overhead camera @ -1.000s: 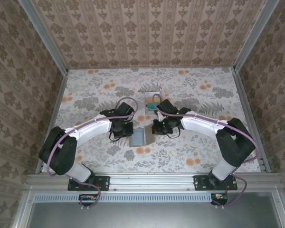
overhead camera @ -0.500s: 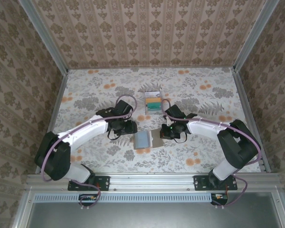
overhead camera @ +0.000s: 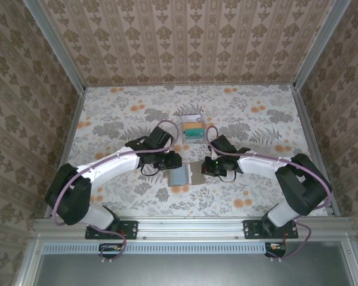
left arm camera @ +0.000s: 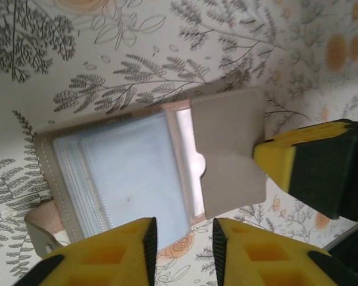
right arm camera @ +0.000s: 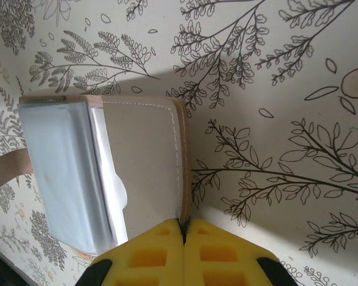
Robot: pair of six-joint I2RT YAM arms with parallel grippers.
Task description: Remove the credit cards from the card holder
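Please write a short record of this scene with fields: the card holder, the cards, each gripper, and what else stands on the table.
card holder: lies open on the table, pale blue-grey lining up
credit cards: cannot tell whether any sit in the slots
left gripper: jaws a little apart, over the edge of the blue-grey panel
right gripper: shut on the edge of the tan panel
small box: behind the card holder, apart from it, teal and orange contents
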